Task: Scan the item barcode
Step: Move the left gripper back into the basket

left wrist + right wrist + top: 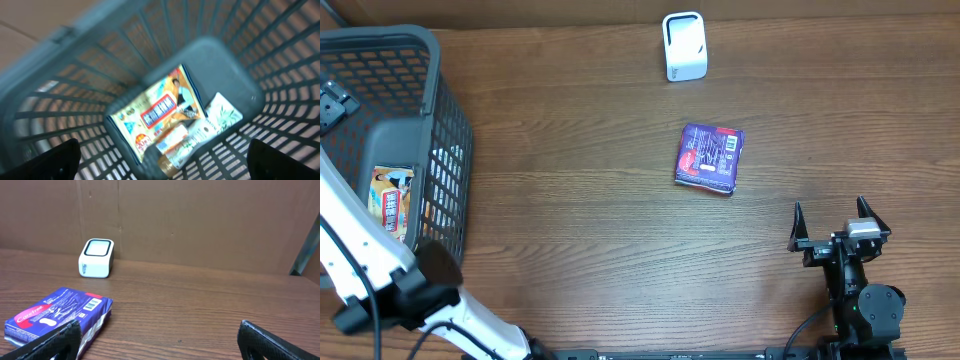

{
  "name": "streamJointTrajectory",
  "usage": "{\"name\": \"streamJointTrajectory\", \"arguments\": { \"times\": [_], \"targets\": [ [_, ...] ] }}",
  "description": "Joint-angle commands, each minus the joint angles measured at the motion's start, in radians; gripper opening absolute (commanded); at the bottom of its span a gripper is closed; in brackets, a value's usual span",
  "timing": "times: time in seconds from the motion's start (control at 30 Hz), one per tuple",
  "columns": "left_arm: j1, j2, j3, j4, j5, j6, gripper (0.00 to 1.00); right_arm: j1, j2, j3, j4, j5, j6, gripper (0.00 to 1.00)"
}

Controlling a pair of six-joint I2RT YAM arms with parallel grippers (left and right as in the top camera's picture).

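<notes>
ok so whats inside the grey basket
The basket holds a yellow-orange packet with a person pictured, a white leaf-print packet beside it, and a smaller pale item partly under them. The view is blurred, and anything beneath the packets is covered.

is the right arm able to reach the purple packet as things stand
Probably yes: the right gripper is open, and the purple packet lies on bare table just ahead of it, with nothing between them.
</notes>
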State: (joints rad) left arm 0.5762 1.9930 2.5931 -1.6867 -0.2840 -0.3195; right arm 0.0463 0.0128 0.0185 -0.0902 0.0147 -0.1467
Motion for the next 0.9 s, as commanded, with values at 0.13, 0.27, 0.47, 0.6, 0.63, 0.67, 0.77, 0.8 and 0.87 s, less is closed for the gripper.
{"name": "streamJointTrajectory", "arguments": {
  "times": [0.13,0.27,0.47,0.6,0.63,0.67,0.77,0.8,0.87],
  "targets": [
    [0.054,0.053,-0.166,-0.003,0.086,0.072,1.00,-0.002,-0.010,-0.011,0.006,-0.001,-0.004,1.00],
    [0.085,0.048,-0.239,-0.003,0.108,0.073,1.00,-0.002,-0.010,-0.011,0.006,-0.001,-0.004,1.00],
    [0.127,0.033,-0.413,0.027,0.119,0.074,1.00,-0.002,-0.010,-0.011,0.006,-0.001,-0.004,1.00],
    [0.128,0.033,-0.514,0.122,0.167,0.135,1.00,-0.002,-0.010,-0.011,0.006,-0.001,-0.004,1.00],
    [0.125,0.033,-0.536,0.148,0.189,0.163,1.00,-0.002,-0.010,-0.011,0.006,-0.001,-0.004,1.00],
    [0.122,0.033,-0.550,0.167,0.209,0.192,1.00,-0.002,-0.010,-0.011,0.006,-0.001,-0.004,1.00],
    [0.114,0.034,-0.579,0.217,0.250,0.257,1.00,-0.002,-0.010,-0.011,0.006,-0.001,-0.004,1.00],
    [0.112,0.034,-0.588,0.232,0.253,0.265,1.00,-0.002,-0.010,-0.011,0.006,-0.001,-0.004,1.00],
    [0.109,0.034,-0.610,0.260,0.251,0.281,1.00,-0.002,-0.010,-0.011,0.006,-0.001,-0.004,1.00]
  ]
}}
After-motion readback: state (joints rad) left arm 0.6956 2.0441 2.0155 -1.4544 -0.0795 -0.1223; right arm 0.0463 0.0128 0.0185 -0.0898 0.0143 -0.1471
